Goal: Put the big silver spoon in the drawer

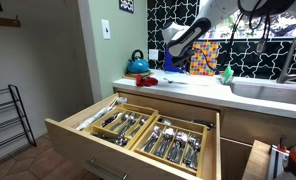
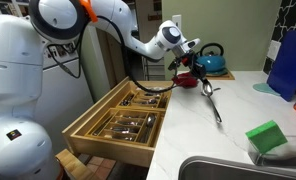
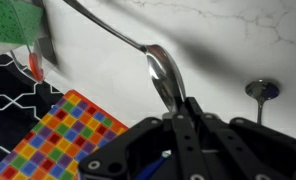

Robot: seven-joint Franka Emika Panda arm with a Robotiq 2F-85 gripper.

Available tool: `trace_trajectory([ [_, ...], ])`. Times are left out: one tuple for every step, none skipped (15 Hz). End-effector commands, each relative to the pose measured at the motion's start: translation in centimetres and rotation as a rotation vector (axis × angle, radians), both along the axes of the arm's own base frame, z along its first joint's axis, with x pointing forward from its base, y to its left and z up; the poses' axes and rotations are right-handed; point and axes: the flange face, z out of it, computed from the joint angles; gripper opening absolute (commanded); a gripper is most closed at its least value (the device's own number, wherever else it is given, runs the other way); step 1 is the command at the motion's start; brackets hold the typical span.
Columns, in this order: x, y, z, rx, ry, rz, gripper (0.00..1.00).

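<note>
The big silver spoon [image 3: 160, 70] is held up above the white counter, its handle running away from me; it also shows in an exterior view [image 2: 212, 102]. My gripper [image 3: 188, 106] sits at the tip of the spoon's bowl with its fingers closed together on it, and it shows above the counter in both exterior views [image 1: 174, 58] [image 2: 193, 68]. The light-wood drawer [image 1: 83, 148] stands pulled open below the counter, with cutlery in its wooden compartments, and also shows in an exterior view [image 2: 93, 138].
A second, smaller spoon [image 3: 260, 90] lies below the big one. A blue kettle [image 2: 214, 62], a green sponge [image 2: 266, 135], a colourful checked board [image 3: 73, 130] and a sink [image 1: 273, 92] are on the counter.
</note>
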Motion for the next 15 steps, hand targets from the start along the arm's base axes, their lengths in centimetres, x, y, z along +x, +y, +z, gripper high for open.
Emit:
trace_trajectory([
  [-2.6,4.1,1.8,-0.030,0.034,-0.048,0.07],
  [-3.0,5.3,2.0,-0.030,0.051,-0.061,0.06],
  [-3.4,6.6,2.1,-0.028,0.063,-0.074,0.06],
  [-3.8,8.0,2.1,-0.025,0.070,-0.096,0.05],
  [-4.2,9.2,2.1,-0.021,0.078,-0.110,0.05],
  [-4.6,10.6,2.0,-0.023,0.083,-0.125,0.05],
  [-4.9,11.8,1.9,-0.030,0.083,-0.146,0.05],
  [-5.3,13.2,1.6,-0.036,0.085,-0.158,0.05],
  [-5.7,14.5,1.2,-0.038,0.088,-0.163,0.05],
  [-5.8,15.8,0.8,-0.033,0.080,-0.144,0.05],
  [-6.0,17.0,0.3,-0.019,0.085,-0.129,0.05],
  [-6.2,18.2,-0.2,-0.003,0.076,-0.110,0.05],
  [-6.5,19.2,-0.5,0.017,0.074,-0.087,0.05],
  [-6.9,20.1,-0.8,0.049,0.078,-0.058,0.05],
  [-7.3,20.9,-0.9,0.084,0.076,-0.025,0.05],
])
